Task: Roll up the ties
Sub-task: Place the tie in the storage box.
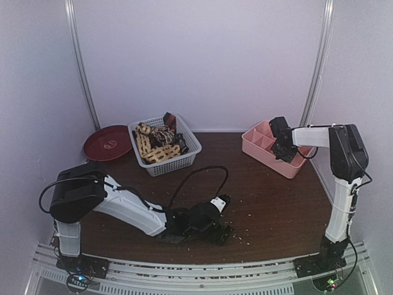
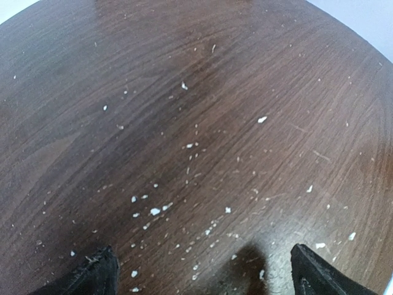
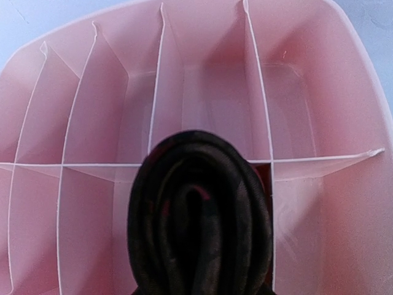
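A dark brown-black tie wound into a tight roll [image 3: 199,221] fills the lower middle of the right wrist view, and my right gripper [image 1: 284,151] is shut on it. Its fingers are hidden behind the roll. The roll hangs over the pink divided box [image 3: 202,92], near the middle cross divider. More ties [image 1: 158,142], tan-and-cream patterned and dark, lie heaped in the white lattice basket [image 1: 191,150]. Low over the table [image 2: 196,110], near its front middle, my left gripper [image 1: 226,232] stands open with nothing between its fingers [image 2: 92,273].
The pink box [image 1: 253,147] sits at the back right, with its compartments bare in the right wrist view but for one, partly behind the roll, that holds something dark red. A dark red plate [image 1: 107,142] lies left of the basket. A black cable [image 1: 202,175] loops over mid-table. White crumbs speckle the wood.
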Action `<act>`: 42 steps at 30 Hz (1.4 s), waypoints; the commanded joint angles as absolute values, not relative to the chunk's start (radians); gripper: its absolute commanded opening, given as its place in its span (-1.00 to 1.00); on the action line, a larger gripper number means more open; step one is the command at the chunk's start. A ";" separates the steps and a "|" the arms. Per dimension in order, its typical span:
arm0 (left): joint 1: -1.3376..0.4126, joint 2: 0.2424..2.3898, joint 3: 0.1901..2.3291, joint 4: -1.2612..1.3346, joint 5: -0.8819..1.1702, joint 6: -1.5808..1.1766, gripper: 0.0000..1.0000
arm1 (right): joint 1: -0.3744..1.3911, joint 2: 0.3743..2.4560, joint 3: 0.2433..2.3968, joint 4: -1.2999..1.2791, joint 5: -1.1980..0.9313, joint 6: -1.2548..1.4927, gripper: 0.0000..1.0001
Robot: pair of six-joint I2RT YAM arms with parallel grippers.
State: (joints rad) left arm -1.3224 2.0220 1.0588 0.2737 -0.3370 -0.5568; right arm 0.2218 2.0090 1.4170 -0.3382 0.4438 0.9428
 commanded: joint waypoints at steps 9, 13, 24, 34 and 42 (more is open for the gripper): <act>-1.327 2.041 1.095 0.279 -0.348 -0.562 0.96 | 0.209 1.963 1.407 -0.379 0.285 0.996 -0.44; -1.328 2.036 1.090 0.278 -0.348 -0.567 0.97 | 0.198 1.969 1.413 -0.370 0.247 0.982 -0.45; -1.330 2.031 1.095 0.273 -0.351 -0.567 0.96 | 0.152 2.039 1.414 -0.424 0.184 0.967 -0.44; -1.334 2.022 1.097 0.262 -0.362 -0.572 0.96 | 0.129 2.050 1.383 -0.397 0.149 0.954 -0.42; -1.339 2.017 1.098 0.258 -0.371 -0.575 0.96 | 0.125 2.100 1.399 -0.464 0.211 0.922 -0.43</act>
